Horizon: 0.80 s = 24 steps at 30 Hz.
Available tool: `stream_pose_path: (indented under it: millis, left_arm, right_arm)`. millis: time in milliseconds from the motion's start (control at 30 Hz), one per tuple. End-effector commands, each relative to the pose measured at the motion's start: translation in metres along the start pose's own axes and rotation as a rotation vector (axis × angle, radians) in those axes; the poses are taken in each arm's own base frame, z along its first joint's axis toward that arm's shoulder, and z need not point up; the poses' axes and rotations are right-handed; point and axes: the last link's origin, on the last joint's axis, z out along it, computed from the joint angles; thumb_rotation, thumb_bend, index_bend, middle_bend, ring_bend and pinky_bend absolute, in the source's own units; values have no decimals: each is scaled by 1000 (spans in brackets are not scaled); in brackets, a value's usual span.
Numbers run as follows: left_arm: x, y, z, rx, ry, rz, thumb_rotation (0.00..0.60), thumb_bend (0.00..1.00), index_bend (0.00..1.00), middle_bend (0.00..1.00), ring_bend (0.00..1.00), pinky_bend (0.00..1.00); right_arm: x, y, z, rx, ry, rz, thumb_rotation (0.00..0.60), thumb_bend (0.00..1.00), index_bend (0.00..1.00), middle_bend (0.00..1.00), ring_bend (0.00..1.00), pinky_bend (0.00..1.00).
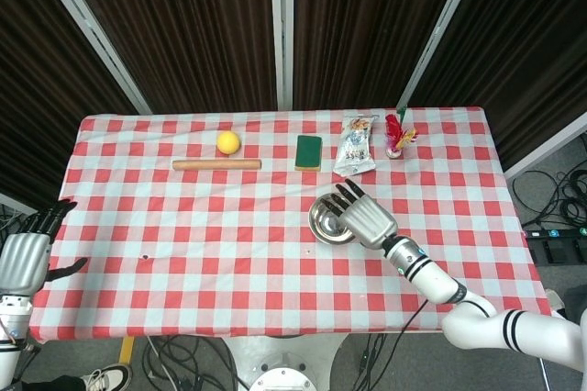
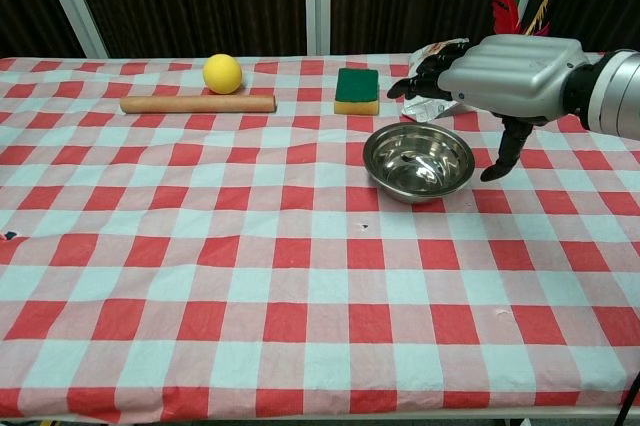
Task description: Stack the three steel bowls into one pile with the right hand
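A: Where does the right hand (image 2: 505, 81) stand?

B: It hovers above the far right part of the steel bowl pile (image 2: 418, 160), fingers spread, holding nothing. In the chest view the thumb points down just right of the rim; whether it touches the steel I cannot tell.

A: And the bowls themselves?

B: They sit nested directly under and a little to the near left of the palm, on the checked tablecloth (image 2: 200, 276). In the head view the pile (image 1: 331, 219) pokes out from beneath the fingers. Only one stack of steel shows; how many bowls are in it I cannot count, but I judge the stacking done or nearly so.

A: What could spoil it?

B: The downward thumb. If the hand pulls back low, it may hook the rim and tip or drag the pile. A light steel bowl slides easily on cloth.

A: Anything close by?

B: Beyond the fingertips lie a green sponge (image 2: 357, 88) and a crinkled snack packet (image 2: 436, 50); a forward sweep could knock them. A yellow ball (image 2: 222, 73) and wooden rolling pin (image 2: 197, 103) are well off to the hand's left.

A: The left hand (image 1: 22, 259)?

B: At the table's edge, fingers apart, holding nothing.
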Motion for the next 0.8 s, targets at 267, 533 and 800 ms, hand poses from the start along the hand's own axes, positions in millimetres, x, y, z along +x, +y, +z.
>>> stream_pose_path:
  millis: [267, 533, 800]
  left_arm:
    - [4, 6, 3, -15, 9, 3, 600, 85, 194, 230, 176, 239]
    - [10, 15, 8, -42, 22, 14, 600, 87, 194, 230, 177, 239]
    - [9, 22, 14, -70, 13, 38, 600, 88, 194, 230, 177, 239]
  right_arm:
    - [49, 17, -48, -65, 155, 3, 600, 0, 5, 98, 0, 0]
    - [41, 67, -157, -400, 133, 60, 600, 0, 3, 66, 0, 0]
    - [5, 83, -218, -552, 137, 157, 600, 0, 0, 57, 0, 0]
